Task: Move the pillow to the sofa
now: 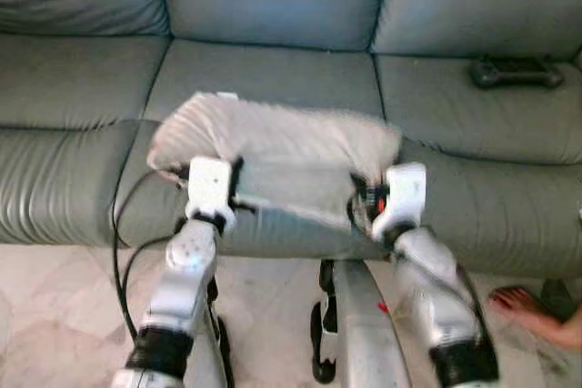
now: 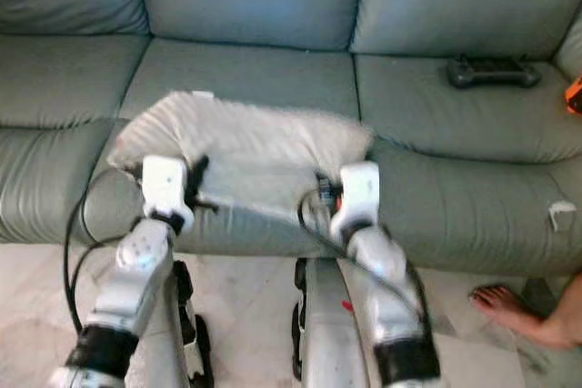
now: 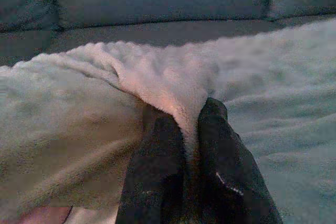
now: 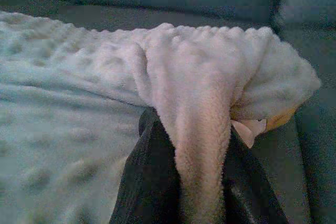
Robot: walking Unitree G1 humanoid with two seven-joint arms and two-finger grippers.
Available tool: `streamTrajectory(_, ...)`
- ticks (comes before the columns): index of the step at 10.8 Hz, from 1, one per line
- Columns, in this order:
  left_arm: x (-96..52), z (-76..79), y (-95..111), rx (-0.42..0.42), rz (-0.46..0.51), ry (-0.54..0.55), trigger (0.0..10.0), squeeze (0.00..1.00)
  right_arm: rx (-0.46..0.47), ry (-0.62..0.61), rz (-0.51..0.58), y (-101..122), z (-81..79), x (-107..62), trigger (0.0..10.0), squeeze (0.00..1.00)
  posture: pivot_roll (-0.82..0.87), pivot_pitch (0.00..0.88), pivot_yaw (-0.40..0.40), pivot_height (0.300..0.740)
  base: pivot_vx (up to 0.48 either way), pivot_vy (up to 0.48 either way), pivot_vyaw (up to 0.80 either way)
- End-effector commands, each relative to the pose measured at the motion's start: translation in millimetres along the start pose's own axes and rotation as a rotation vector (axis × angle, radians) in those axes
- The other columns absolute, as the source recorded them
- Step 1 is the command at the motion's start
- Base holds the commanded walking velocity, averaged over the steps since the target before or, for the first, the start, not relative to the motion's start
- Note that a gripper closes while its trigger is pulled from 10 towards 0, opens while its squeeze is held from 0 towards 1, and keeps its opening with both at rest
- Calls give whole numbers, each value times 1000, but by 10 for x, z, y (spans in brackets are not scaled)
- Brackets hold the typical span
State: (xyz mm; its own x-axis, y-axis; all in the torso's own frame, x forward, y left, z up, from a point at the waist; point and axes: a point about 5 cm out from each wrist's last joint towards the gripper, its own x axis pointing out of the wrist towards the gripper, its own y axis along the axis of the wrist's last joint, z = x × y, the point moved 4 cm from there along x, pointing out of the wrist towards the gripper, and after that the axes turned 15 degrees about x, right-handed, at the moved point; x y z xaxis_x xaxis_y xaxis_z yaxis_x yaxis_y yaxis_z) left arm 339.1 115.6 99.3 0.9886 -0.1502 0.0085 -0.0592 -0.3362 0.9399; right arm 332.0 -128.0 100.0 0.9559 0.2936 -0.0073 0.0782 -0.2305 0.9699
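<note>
Holding: fuzzy cream pillow (image 1: 277,156), up in the air in front of the sofa's (image 1: 273,79) middle cushion.
Left gripper (image 3: 185,129): I have its fingers clamped on a fold of pile.
Right gripper (image 4: 191,135): fingers pinching the other end.
Risk: I judge the pillow could slide off the front edge once released.
Beyond: game controller (image 1: 516,72) on right cushion; a person's foot (image 1: 527,306) on the floor.

A pale, fluffy, bumpy-textured pillow (image 1: 277,159) hangs stretched sideways between the grippers above the front edge of the grey leather sofa (image 1: 82,79), at its middle seat cushion, its two near corners bunched up into folds and its far edge clear of the seat.
</note>
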Motion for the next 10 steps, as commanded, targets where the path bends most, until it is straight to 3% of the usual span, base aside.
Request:
streamTrajectory(1, -30, -348, -121, 40, -44, 148, 10000, 0, -2, -45, -34, -59, 198, -68, 10000, 0, -41, 285, -23, 579, 0, 0, 0)
streamTrajectory(2, -29, -469, -156, 63, -63, 202, 10000, 0, -19, 11, -46, -27, 124, 4, 10000, 0, -37, 300, -25, 579, 0, 0, 0)
streamTrajectory(4, -112, -516, -318, 96, -135, 212, 10000, 0, -52, 44, -97, -136, 4, 35, 10000, 0, -21, 310, -32, 579, 0, 0, 0)
streamTrajectory(5, -161, -473, -401, 96, -183, 206, 10000, 0, -83, -22, -153, -275, 159, -44, 10000, 0, -14, 317, -34, 579, 0, 0, 0)
streamTrajectory(6, -194, -401, -458, 67, -225, 188, 10000, 0, -87, -113, -149, -265, 370, -102, 10000, 0, -11, 323, -33, 579, 0, 0, 0)
streamTrajectory(8, -209, -213, -488, 52, -275, 97, 10000, 0, -109, -189, -130, -145, 639, -141, 10000, 0, -8, 339, -22, 579, 0, 0, 0)
streamTrajectory(10, -145, -124, -426, 34, -289, 59, 10000, 0, -132, -232, -111, 11, 861, -100, 10000, 0, 1, 367, -9, 579, 0, 0, 0)
